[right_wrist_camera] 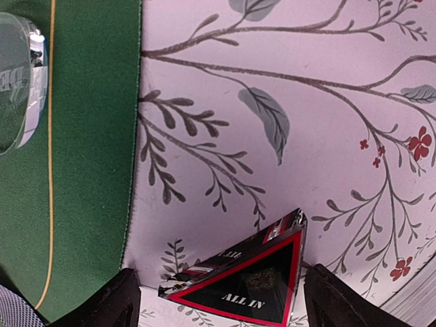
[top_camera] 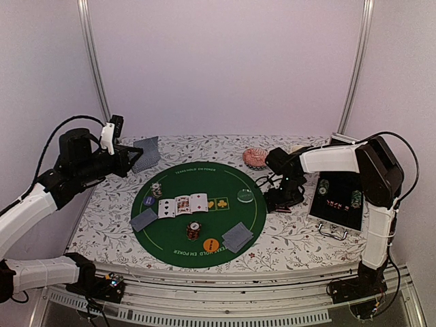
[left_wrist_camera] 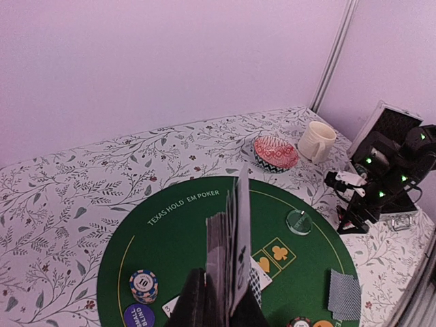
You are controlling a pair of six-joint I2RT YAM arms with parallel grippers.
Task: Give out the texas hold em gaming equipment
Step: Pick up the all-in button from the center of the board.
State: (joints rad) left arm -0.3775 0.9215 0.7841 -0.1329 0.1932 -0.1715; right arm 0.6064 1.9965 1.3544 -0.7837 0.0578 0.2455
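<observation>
Black triangle marker point(right_wrist_camera: 245, 286) w/ a red border and white "ALL IN" text sat on the floral cloth point(right_wrist_camera: 327, 102), just off the green mat point(right_wrist_camera: 82, 170) edge. One tip pointed up and away from the wrist cam, its lettered side running crosswise btw the fingers of the right gripper point(right_wrist_camera: 221, 303). Those were spread wide either side, couldn't tell if touching. Meanwhile the left gripper point(left_wrist_camera: 218, 303) was pinched tight on a deck of cards point(left_wrist_camera: 231, 238), held on edge above the mat.

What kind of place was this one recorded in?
Probably a robot lab test cell staged as a poker table: a metal frame post against plain walls, a floral tablecloth, and a round green Texas Hold'em mat.
</observation>
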